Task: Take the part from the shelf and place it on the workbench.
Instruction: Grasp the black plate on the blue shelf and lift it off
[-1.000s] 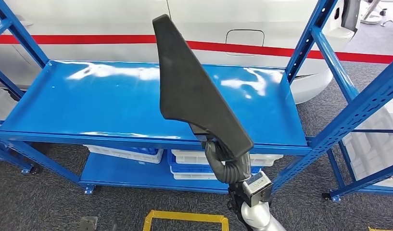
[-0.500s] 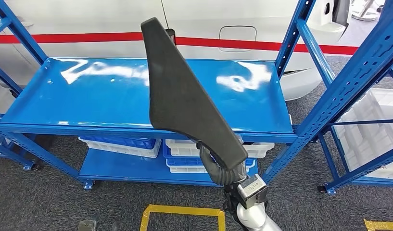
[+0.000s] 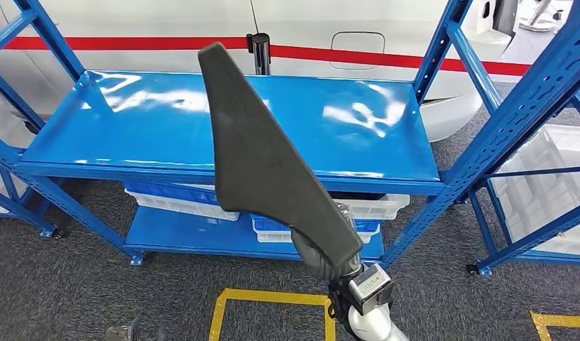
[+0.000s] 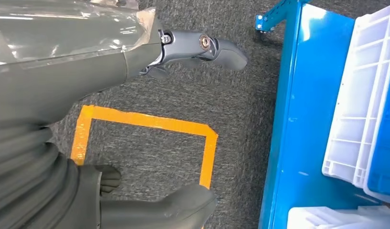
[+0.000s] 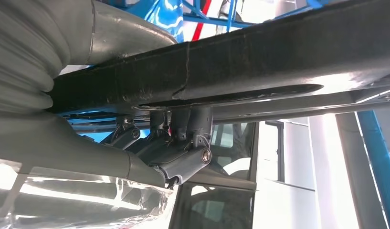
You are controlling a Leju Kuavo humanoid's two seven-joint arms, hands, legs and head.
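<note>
We begin with the blue shelf (image 3: 166,128), whose glossy top deck lies bare under the glare, backed by a white vehicle body with a red stripe (image 3: 414,60). Over the last second the whole picture has shifted: the deck sits a little higher, a dark post (image 3: 258,53) now stands behind it, and the floor tape has slid. We take that as the camera moving with the robot's body, not as the shelf moving.

Next in size is the part (image 3: 262,160), a long dark wedge of matte material, clear of the shelf and held up in front of us with its narrow tip highest. Against the picture it has drifted leftward and now leans a touch more to the left, yet its seat in the right hand (image 3: 328,250) looks unchanged. That hand's fingers (image 5: 181,155) are wrapped under the thick lower end, pressing it from below in the right wrist view.

The white and blue bins (image 3: 201,201) on the lower deck come next, then the yellow floor tape (image 3: 269,298).

The left hand (image 4: 150,112) hangs over the carpet near the tape (nothing in it), and its fingers (image 4: 224,50) appear spread apart, though the turned view makes this hard to judge.

So the pick is done; what remains, we judge, is turning toward the bench and setting the part down.
</note>
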